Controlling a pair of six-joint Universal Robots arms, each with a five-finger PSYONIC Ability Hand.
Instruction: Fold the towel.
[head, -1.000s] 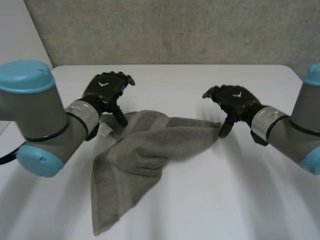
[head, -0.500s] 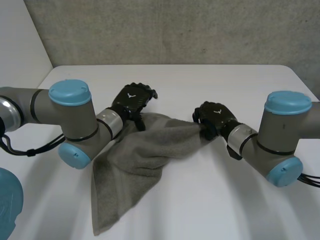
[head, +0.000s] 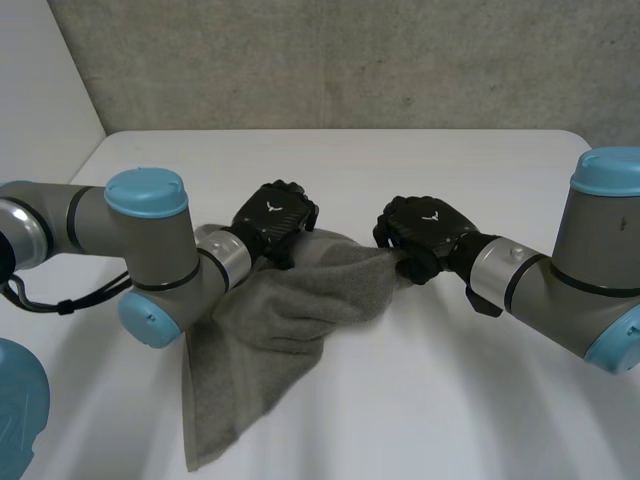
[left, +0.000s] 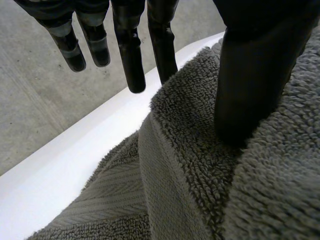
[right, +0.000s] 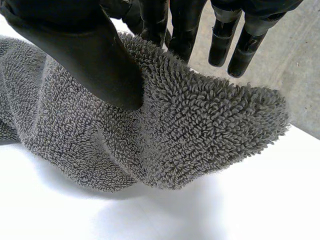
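Your black left hand (head: 275, 215) is still open at the towel, and your black right hand (head: 420, 230) pinches the crumpled grey terry towel's (head: 280, 310) far edge between thumb and fingers (left: 129, 50), its length trailing over the white tabletop (head: 450, 400) beneath the left arm.

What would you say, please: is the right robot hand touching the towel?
Touching. The right wrist view shows the right robot hand pressing its thumb into the towel, with fingers behind the fold, pinching it.

The towel (head: 290, 300) lies on the table (head: 450, 400), left of centre. The left hand (head: 275, 215) is still open at the towel's far left part, the right hand (head: 420, 228) pinches its far right corner.
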